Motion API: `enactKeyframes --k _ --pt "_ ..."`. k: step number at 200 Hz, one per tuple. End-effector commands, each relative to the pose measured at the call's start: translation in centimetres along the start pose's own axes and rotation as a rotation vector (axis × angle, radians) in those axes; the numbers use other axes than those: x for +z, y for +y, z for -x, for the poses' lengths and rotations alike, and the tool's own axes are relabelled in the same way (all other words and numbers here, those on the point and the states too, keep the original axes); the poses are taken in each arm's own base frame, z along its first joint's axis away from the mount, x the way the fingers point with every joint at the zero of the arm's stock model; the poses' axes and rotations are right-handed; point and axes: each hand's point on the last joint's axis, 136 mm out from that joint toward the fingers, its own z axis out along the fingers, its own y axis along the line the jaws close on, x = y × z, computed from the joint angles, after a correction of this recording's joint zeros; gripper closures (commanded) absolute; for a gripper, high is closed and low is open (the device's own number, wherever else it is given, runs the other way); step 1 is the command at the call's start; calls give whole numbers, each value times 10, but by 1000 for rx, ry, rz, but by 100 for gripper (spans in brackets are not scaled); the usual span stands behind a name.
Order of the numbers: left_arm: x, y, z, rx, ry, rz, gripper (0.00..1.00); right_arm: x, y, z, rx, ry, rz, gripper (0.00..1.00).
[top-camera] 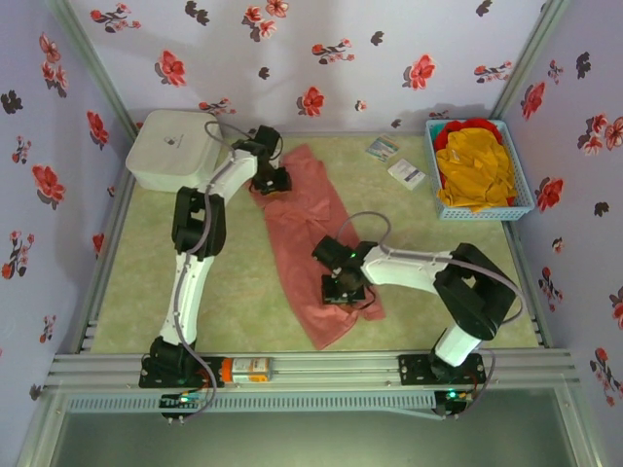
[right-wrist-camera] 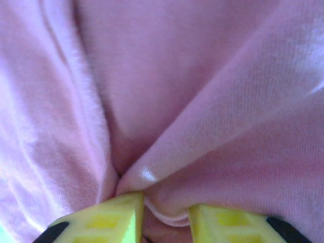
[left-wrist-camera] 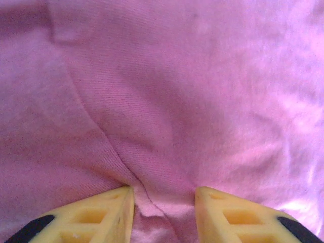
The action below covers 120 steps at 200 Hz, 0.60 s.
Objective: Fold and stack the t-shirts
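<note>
A salmon-pink t-shirt (top-camera: 304, 229) lies as a long strip across the green mat, running from back left to front right. My left gripper (top-camera: 270, 183) is down on its far left end. In the left wrist view the left gripper (left-wrist-camera: 164, 196) has its yellow fingers part open over a creased ridge of the pink t-shirt (left-wrist-camera: 167, 101). My right gripper (top-camera: 343, 289) sits on the near right part. The right gripper (right-wrist-camera: 166, 208) holds a fold with a hem of the pink t-shirt (right-wrist-camera: 202, 101). A mustard t-shirt (top-camera: 477, 167) and a red t-shirt (top-camera: 468, 128) are piled in a basket.
The blue basket (top-camera: 523, 185) stands at the back right. A white rounded-square box (top-camera: 175, 148) sits at the back left, close to the left arm. Two small cards (top-camera: 383, 148) (top-camera: 406, 173) lie near the back wall. Floral walls close in three sides.
</note>
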Motion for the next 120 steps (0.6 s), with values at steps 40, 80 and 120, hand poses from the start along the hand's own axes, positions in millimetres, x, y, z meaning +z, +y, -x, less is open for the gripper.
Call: enactKeyframes --k 40,80,120 --pt "-16 -46 -7 90 16 -72 63 -27 9 14 -13 -141 -75 62" --pt "-98 -48 8 115 -132 -43 59 -77 24 62 -172 -281 -145 41" --pt "-184 -35 5 52 -335 -95 29 -108 30 122 -229 -409 -147 29"
